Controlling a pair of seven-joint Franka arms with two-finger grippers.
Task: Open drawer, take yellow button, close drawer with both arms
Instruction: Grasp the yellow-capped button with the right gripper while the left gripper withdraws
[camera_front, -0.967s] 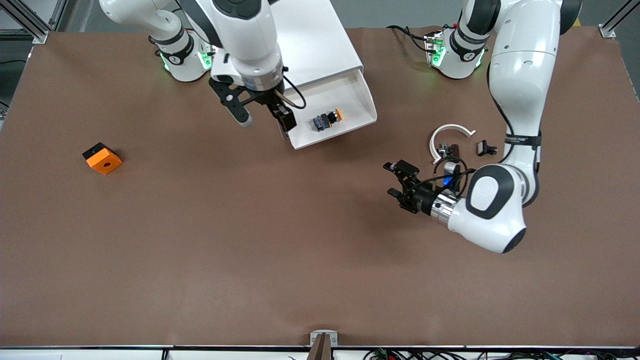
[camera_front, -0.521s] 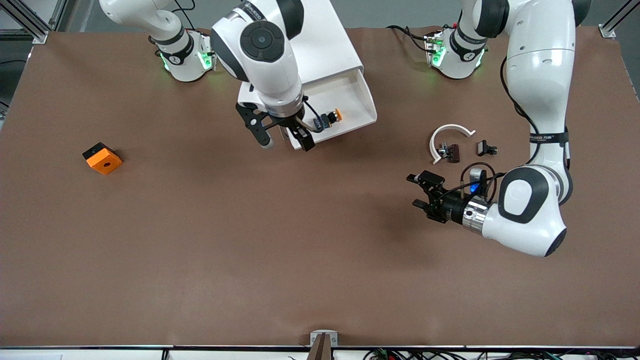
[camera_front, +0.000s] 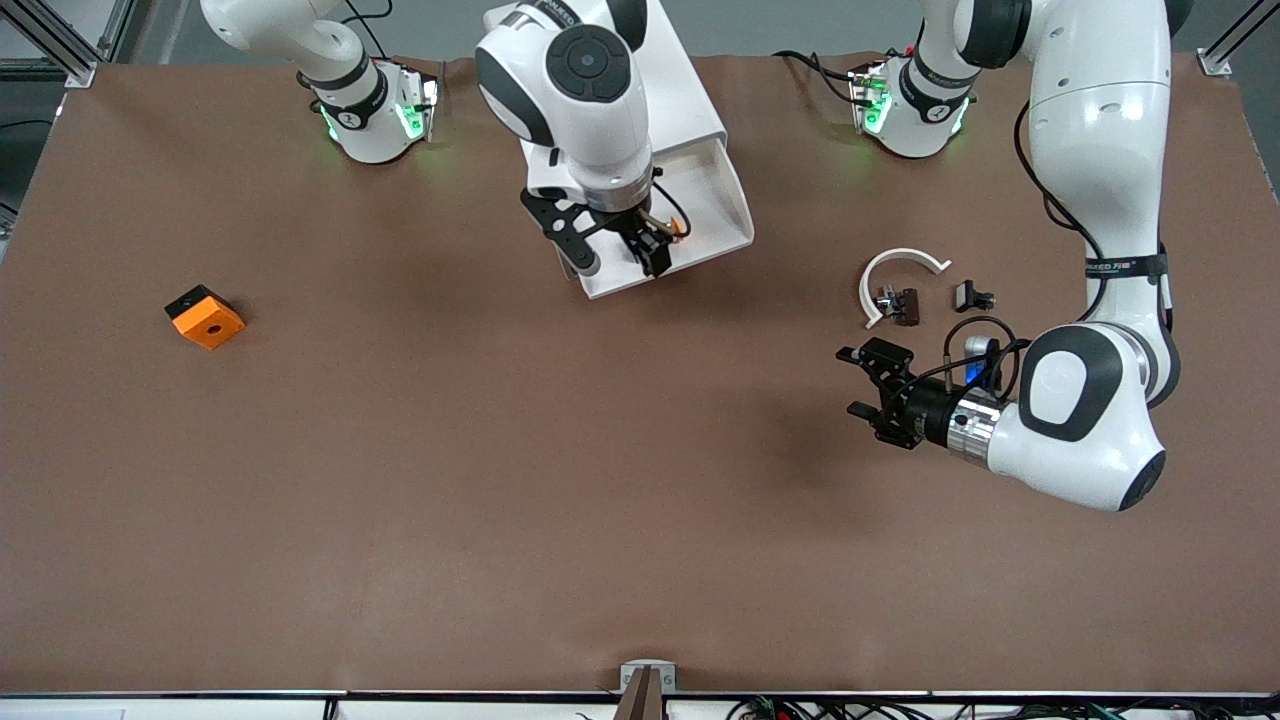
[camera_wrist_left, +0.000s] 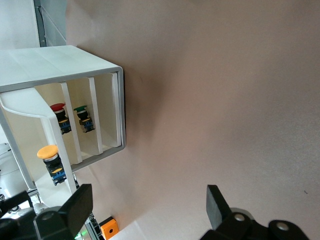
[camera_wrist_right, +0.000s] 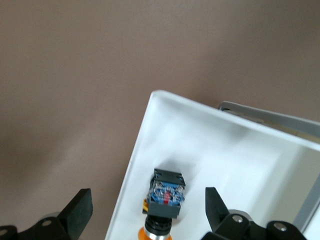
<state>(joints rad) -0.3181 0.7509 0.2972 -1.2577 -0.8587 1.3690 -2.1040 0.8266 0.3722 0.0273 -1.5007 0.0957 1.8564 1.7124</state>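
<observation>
The white cabinet (camera_front: 650, 90) has its drawer (camera_front: 715, 215) pulled open. The button lies on its side in the drawer; in the front view only its orange cap (camera_front: 678, 229) peeks out beside my right gripper (camera_front: 622, 262). That gripper is open and hangs over the drawer. In the right wrist view the button (camera_wrist_right: 165, 196) lies between the spread fingers (camera_wrist_right: 80, 210) of the right gripper (camera_wrist_right: 148, 212), untouched, on the drawer floor (camera_wrist_right: 225, 160). My left gripper (camera_front: 866, 384) is open and empty, well above bare table. The left wrist view shows the button (camera_wrist_left: 51, 161) from the side, past the left gripper (camera_wrist_left: 148, 207).
An orange block (camera_front: 204, 316) sits toward the right arm's end. A white ring piece (camera_front: 900, 268) and small black clips (camera_front: 972, 295) lie close to my left gripper. Red (camera_wrist_left: 59, 112) and green (camera_wrist_left: 81, 113) buttons sit inside the cabinet (camera_wrist_left: 65, 65).
My right gripper has swung from beside the drawer's corner to over the button in the drawer. My left arm has drawn back toward its own end of the table.
</observation>
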